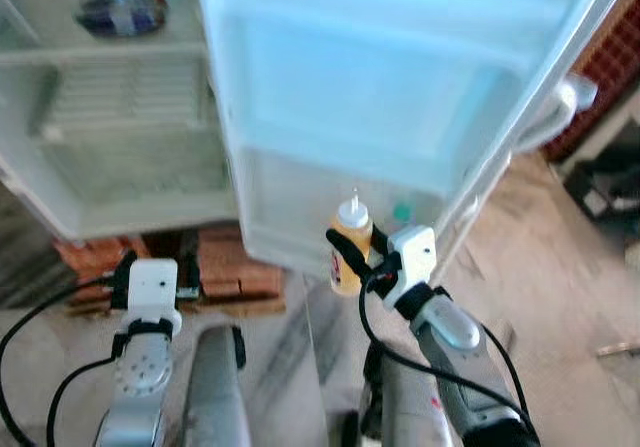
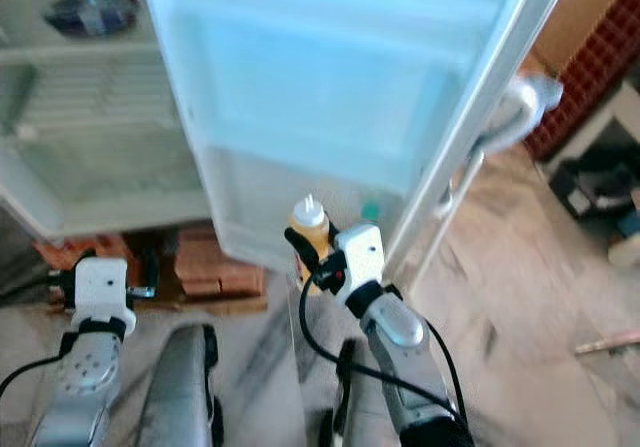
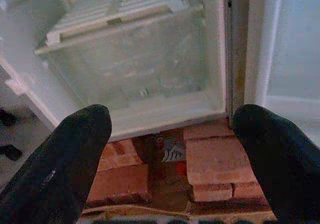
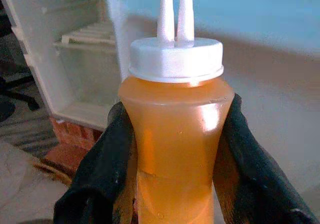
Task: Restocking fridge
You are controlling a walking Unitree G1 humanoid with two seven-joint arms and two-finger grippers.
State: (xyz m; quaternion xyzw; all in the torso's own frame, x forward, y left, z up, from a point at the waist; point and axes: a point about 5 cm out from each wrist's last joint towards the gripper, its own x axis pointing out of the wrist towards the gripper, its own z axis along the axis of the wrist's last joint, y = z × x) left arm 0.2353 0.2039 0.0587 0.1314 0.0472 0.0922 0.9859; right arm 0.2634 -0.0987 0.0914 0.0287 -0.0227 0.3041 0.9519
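The right gripper (image 1: 350,257) is clamped around a squeeze bottle (image 4: 175,149), one black finger (image 4: 100,174) pressed to each side of its body below the cap. The bottle stands upright in the grip, filled with an orange-yellow sauce and closed with a white cap (image 4: 176,58) that carries two thin white nozzles. A label with some red shows low on the bottle in the left eye view, too blurred to read. The bottle is held just in front of the lower part of the open fridge door (image 1: 400,87), near the door's bottom shelf (image 1: 300,207).

The left gripper (image 3: 170,149) hangs lower on the robot's left with its fingers spread wide apart and nothing between them. Beyond them is the clear drawer (image 3: 130,68) at the bottom of the fridge (image 1: 120,157), and beneath the fridge a stack of red bricks (image 3: 215,159). A dark bowl-like item (image 1: 122,12) sits on an upper shelf inside. The floor (image 1: 560,297) is pale streaked stone.
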